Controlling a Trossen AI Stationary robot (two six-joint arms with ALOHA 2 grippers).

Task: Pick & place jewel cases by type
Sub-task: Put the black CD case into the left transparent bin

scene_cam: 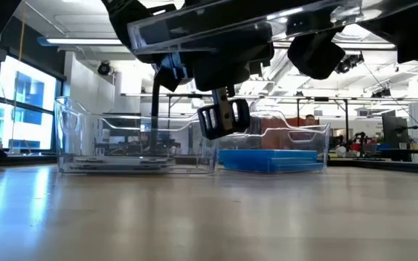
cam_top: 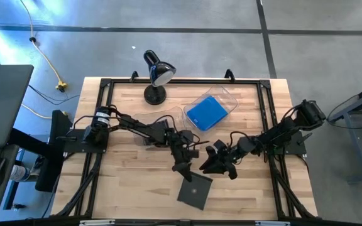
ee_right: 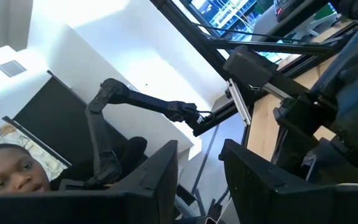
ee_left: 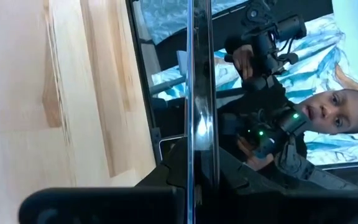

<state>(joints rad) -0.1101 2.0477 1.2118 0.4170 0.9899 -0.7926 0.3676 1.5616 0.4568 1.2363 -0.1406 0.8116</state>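
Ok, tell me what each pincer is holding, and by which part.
Left pincer holds the dark grey square plastic jewel case by its edge; right pincer holds nothing.

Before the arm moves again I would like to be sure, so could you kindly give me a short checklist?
1. Left gripper clamps the grey case: ok.
2. Case lifted off the table: ok.
3. Right gripper open and empty: ok.
4. Blue cases lie in their own bin: ok.
5. Room left in the other bin: ok.
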